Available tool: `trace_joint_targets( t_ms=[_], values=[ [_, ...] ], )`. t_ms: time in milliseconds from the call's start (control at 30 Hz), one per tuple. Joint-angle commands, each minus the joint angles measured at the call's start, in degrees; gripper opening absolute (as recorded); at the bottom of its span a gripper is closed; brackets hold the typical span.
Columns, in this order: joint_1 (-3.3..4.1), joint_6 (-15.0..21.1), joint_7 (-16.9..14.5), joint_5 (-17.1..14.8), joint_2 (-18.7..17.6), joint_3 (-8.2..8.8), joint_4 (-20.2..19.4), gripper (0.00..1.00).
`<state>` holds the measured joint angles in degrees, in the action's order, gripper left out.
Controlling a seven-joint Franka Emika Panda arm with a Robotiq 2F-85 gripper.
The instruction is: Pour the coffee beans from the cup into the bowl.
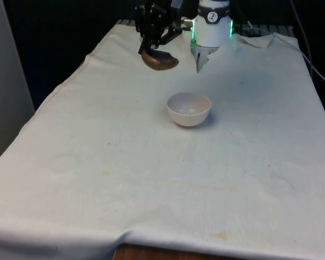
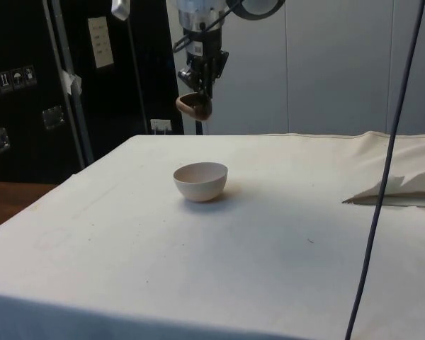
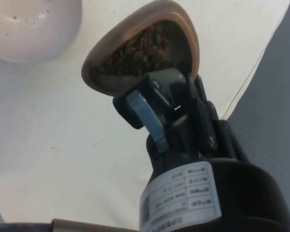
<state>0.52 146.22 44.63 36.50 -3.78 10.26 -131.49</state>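
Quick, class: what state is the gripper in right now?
Gripper: shut on the cup of beans, held in the air away from the bowl.

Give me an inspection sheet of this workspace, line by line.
Surface: table under a white cloth, creased, faint stains near the front edge.
Job's things: brown cup of coffee beans held in the air, tilted; white bowl on the cloth, apart from the cup, a few specks inside.
Clutter: nothing seen.
Grippers: gripper shut on the cup's rim.
Cables: a dark cable hangs across the side view; more at the front view's right edge.
Surroundings: black curtains behind, dark cabinets at the side.
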Motion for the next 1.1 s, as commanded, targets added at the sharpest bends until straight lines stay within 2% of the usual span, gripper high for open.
trace_joint_targets(
  t_ms=[0,33,67,100,267,300,333,367,400,600,633,667,900,933,967,1033,1067],
  values=[
    [0.17,0.0,1.9,1.8,0.0,0.06,0.1,0.03],
    [0.17,0.0,2.5,2.2,0.0,0.0,0.1,0.03],
    [0.06,0.0,1.1,0.9,-0.1,-0.17,-0.1,0.03],
    [0.17,0.1,3.7,3.2,-0.1,-0.17,-0.1,0.03],
    [0.17,0.2,7.0,5.7,-0.2,-0.57,-0.4,0.03],
    [0.17,0.2,8.5,6.8,-0.2,-0.69,-0.6,0.03],
    [0.17,0.2,9.1,7.3,-0.2,-0.69,-0.6,0.03],
    [0.06,0.0,8.0,6.2,-0.2,-0.86,-0.8,0.03],
    [0.17,0.2,9.9,7.9,-0.3,-0.74,-0.7,0.03],
    [0.23,0.0,14.8,11.7,-0.5,-1.26,-1.1,0.03],
    [0.11,0.0,13.8,10.7,-0.7,-1.43,-1.1,0.03],
    [0.29,-0.1,15.6,12.4,-0.6,-1.32,-1.1,0.03],
    [0.34,-0.5,21.3,16.8,-0.8,-1.83,-1.6,0.03],
    [0.11,-0.2,19.6,15.4,-0.9,-1.89,-1.8,0.03],
    [0.34,-0.5,22.0,17.4,-0.8,-1.89,-1.7,0.03],
    [0.34,-0.9,24.0,19.0,-0.8,-2.18,-1.9,0.03],
    [0.34,-0.9,24.0,19.0,-0.8,-2.18,-1.9,0.03]
  ],
)
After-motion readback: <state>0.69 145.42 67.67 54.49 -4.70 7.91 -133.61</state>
